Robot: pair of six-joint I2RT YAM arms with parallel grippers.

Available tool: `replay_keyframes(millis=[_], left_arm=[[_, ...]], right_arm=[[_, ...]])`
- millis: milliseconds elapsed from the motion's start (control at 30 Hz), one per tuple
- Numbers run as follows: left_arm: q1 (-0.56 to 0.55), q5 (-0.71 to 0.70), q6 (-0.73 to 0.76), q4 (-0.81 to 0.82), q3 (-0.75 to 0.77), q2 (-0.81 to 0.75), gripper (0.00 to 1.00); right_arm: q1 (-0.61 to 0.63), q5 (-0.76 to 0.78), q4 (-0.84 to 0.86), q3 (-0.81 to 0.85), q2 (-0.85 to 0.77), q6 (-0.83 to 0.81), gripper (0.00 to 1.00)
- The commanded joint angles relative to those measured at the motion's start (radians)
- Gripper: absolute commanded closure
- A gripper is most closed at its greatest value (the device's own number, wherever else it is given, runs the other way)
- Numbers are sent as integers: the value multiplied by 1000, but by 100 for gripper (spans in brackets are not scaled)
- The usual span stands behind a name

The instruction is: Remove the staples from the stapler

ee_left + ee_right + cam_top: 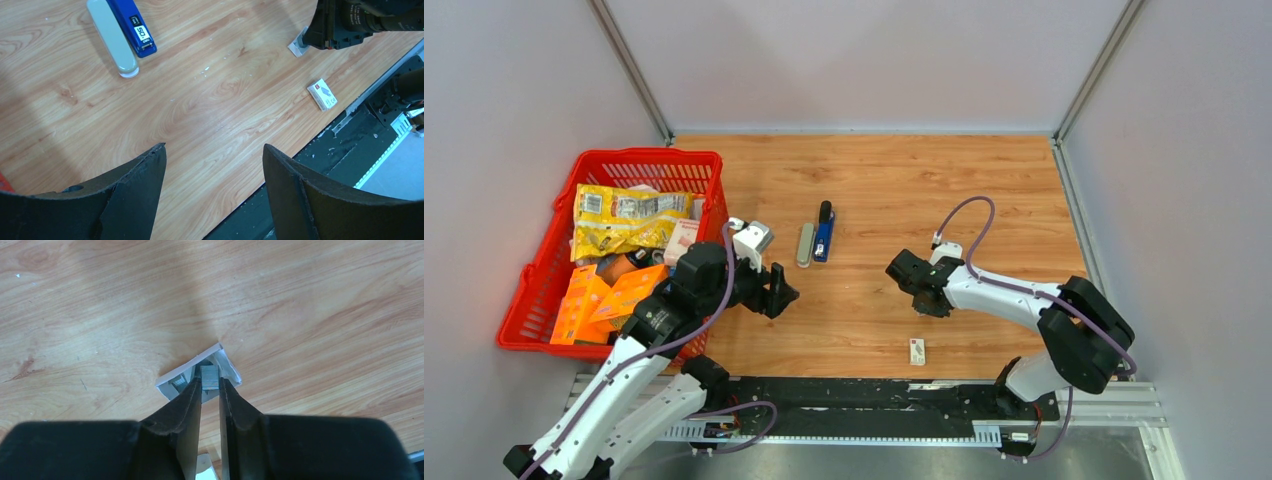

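Note:
A blue stapler (824, 232) lies flat beside a grey stapler (805, 244) at mid table; both show in the left wrist view, blue (132, 27) and grey (112, 37). My right gripper (210, 382) is opening at a short grey strip of staples (210, 376), just above a small open white box (172, 382) on the wood. In the top view the right gripper (921, 288) is right of the staplers. My left gripper (781, 291) is open and empty, hovering near the staplers, jaws wide in its wrist view (214, 150).
A small white printed packet (917, 350) lies near the front edge, also in the left wrist view (322, 94). A red basket (544, 265) of snack packs stands at the left. Grey walls close in the table; a black rail (864, 395) runs along the front.

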Motion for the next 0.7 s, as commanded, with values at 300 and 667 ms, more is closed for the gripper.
replay_keyframes(millis=[300,667], left_arm=[[-4,-8,9,13,0,1,22],[-4,-4,11,13,2,-2,22]], right_arm=[[-4,37,-13,42,-44,-2,66],[-6,78,-87,39,-149,4,64]])
